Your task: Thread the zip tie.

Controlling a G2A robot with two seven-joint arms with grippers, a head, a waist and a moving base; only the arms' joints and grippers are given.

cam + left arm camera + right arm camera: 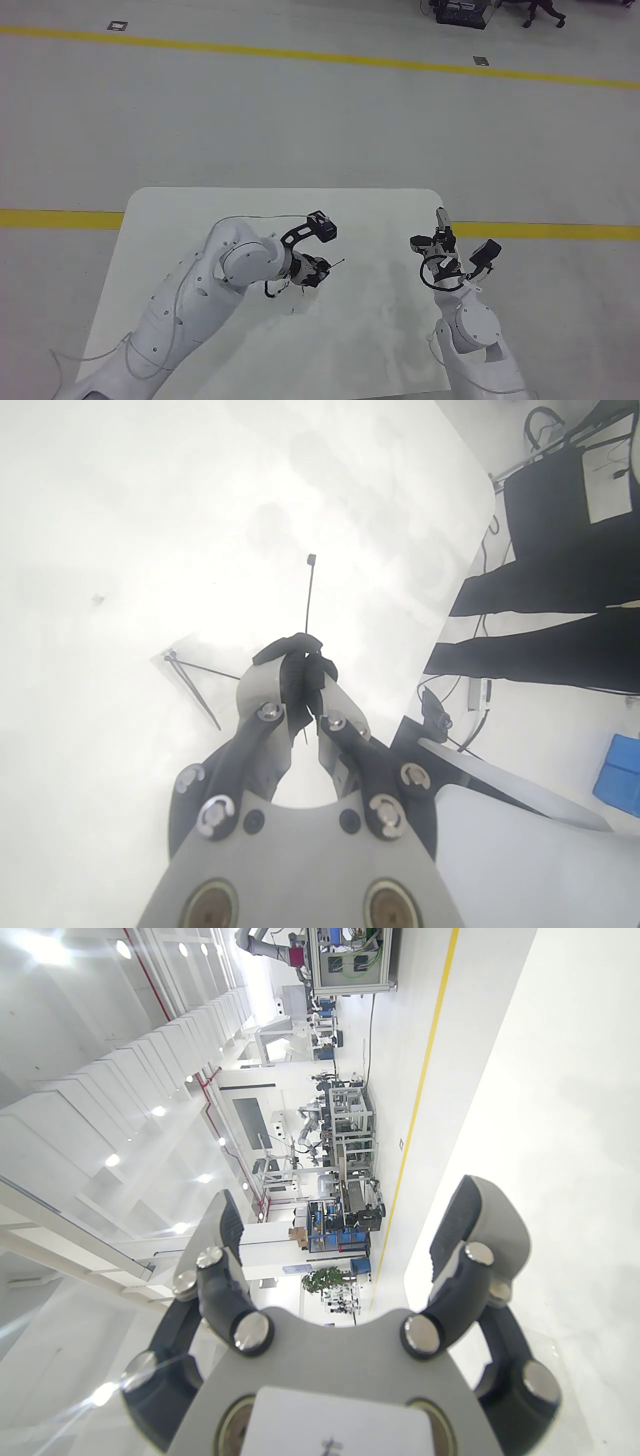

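The left gripper point(305, 652) is clamped tight on one black zip tie point(309, 600). Its strap sticks out past the fingertips, head at the free end, above the middle of the white table point(180, 230). Two loose ties point(170, 657), it seems, lie on the table just beside that gripper, their heads together. The right gripper point(345, 1213), over the table's right side, is spread wide and holds nothing.

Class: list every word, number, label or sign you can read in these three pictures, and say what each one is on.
No text here can be read.
On the right wrist, a white label: only a dark mark, cut off at the edge, unreadable.
On the floor, square floor markers: too small to read.
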